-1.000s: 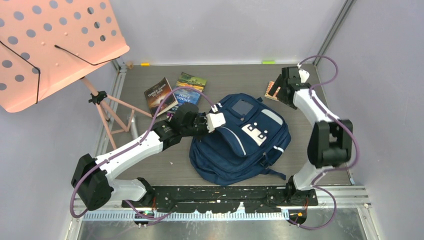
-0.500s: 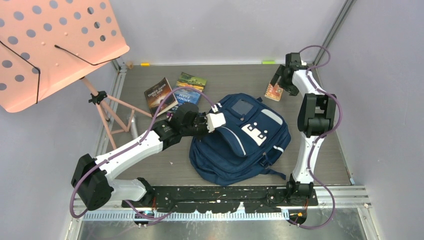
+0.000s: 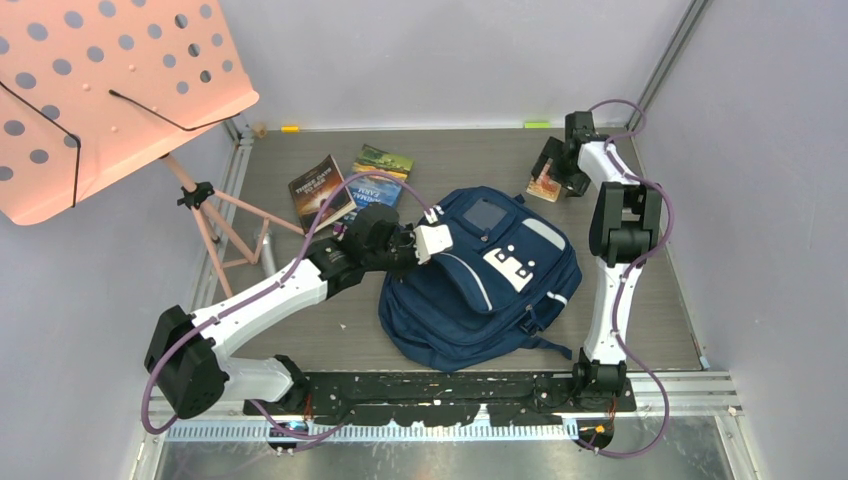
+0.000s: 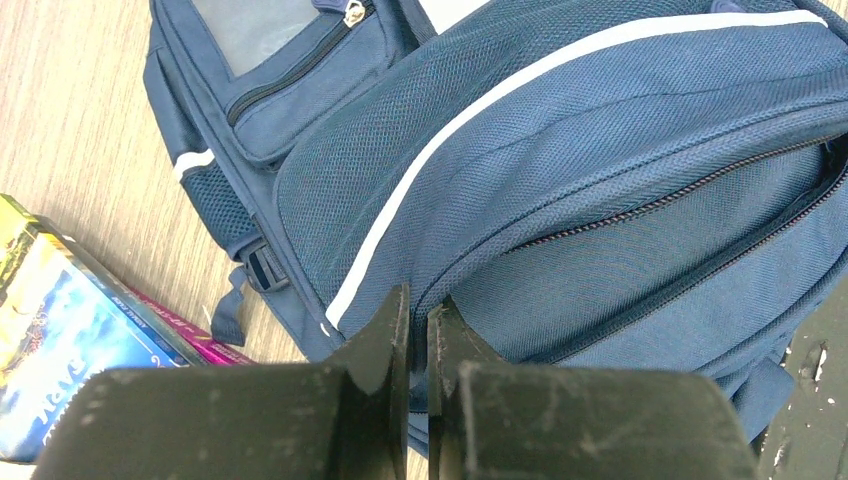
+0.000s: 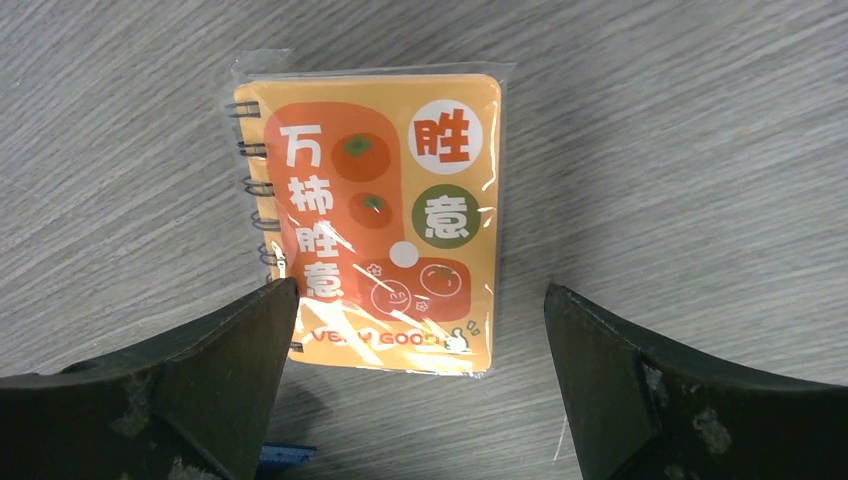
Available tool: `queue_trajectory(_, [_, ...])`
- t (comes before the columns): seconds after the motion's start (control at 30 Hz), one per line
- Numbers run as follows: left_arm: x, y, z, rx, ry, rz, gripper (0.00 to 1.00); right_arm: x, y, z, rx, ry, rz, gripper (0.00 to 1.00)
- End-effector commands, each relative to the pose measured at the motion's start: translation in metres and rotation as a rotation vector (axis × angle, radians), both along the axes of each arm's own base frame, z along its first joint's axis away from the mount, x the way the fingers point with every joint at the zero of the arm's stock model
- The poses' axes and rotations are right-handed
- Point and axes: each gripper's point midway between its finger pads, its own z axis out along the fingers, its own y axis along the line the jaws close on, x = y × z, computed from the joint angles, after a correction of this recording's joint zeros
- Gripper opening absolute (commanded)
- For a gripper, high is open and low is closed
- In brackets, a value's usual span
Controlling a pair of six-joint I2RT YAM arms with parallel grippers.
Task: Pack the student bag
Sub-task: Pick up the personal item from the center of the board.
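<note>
Checking both arms, I find the left end effector closed to a sliver, its tips against the blue backpack beside the white stripe and a zip line. I cannot tell whether any fabric is pinched. The backpack lies on the surface, spreading ahead of those tips, with books just off to their left. The right end effector is spread wide and holds nothing. An orange spiral notebook lies flat directly below it, framed between its two fingers.
</note>
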Motion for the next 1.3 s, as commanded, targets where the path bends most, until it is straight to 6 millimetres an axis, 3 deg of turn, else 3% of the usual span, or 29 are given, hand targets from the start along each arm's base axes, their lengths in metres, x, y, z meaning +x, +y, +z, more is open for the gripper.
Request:
queue_trajectory(0.0, [0.006,-0.011,0.033,-0.082,-0.035,-0.002,0.0,0.016,0.007,0.008,0.032,-0.06,0.017,1.0])
queue_trajectory(0.17, [0.006,-0.013,0.03,-0.076,-0.027,-0.005,0.0,0.021,0.015,0.014,0.053,-0.092,0.038,1.0])
queue_trajectory(0.47, [0.004,-0.015,0.027,-0.067,-0.019,-0.013,0.0,0.022,0.007,0.006,-0.061,-0.022,0.04,1.0])
queue_trajectory(0.63, [0.003,-0.015,0.028,-0.066,-0.019,-0.016,0.0,0.011,-0.005,-0.013,-0.145,0.085,0.034,1.0])
queue_trajectory(0.8, [0.002,-0.014,0.03,-0.071,-0.026,-0.017,0.0,-0.005,-0.003,-0.038,-0.132,0.183,0.046,0.99])
queue_trajectory(0.87, [0.002,-0.014,0.031,-0.071,-0.027,-0.017,0.0,-0.012,-0.004,-0.048,-0.133,0.228,0.046,0.96])
queue_trajectory(1.03, [0.002,-0.013,0.032,-0.072,-0.033,-0.016,0.0,-0.022,-0.004,-0.056,-0.136,0.262,0.045,0.75])
queue_trajectory(1.13, [0.002,-0.013,0.033,-0.074,-0.038,-0.015,0.0,-0.016,-0.003,-0.036,-0.133,0.196,0.045,0.68])
queue_trajectory(1.27, [0.002,-0.013,0.036,-0.078,-0.039,-0.012,0.0,-0.008,-0.005,0.007,-0.147,0.099,0.046,0.62])
